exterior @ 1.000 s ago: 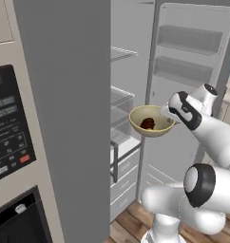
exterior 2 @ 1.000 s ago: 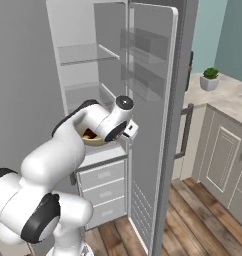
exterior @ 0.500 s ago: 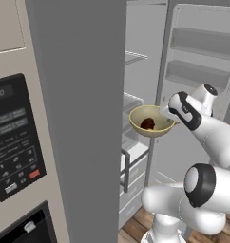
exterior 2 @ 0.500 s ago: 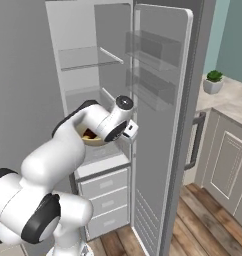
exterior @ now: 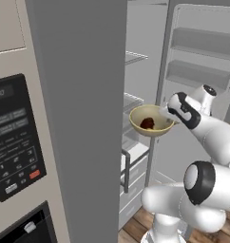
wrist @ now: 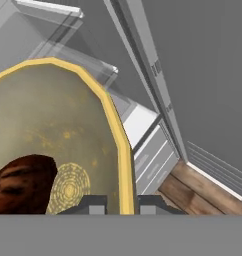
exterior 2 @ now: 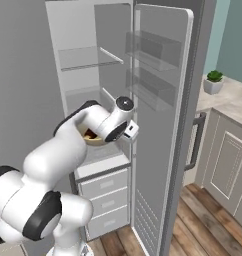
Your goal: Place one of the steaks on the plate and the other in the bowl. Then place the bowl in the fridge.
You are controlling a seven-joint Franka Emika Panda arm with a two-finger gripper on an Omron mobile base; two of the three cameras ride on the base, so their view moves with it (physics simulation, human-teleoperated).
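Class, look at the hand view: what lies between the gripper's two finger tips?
The yellow rim of the bowl runs between the finger tips of the gripper, which is shut on it.

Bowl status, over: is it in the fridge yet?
Gripper shut on bowl rim. Seared steak inside. Bowl held at open fridge, not yet on a shelf. Nothing blocking.

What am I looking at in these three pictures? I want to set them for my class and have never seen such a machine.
It is a rendered kitchen with a white robot arm with dark joints on a driving base. Two pictures come from cameras behind the arm, left and right; the third looks along its hand. Its two-finger gripper is shut on the yellow rim of a deep olive-gold bowl, held in the air before the open tall grey fridge. A dark reddish-brown seared steak lies in the bowl. Glass shelves and white drawers show inside.
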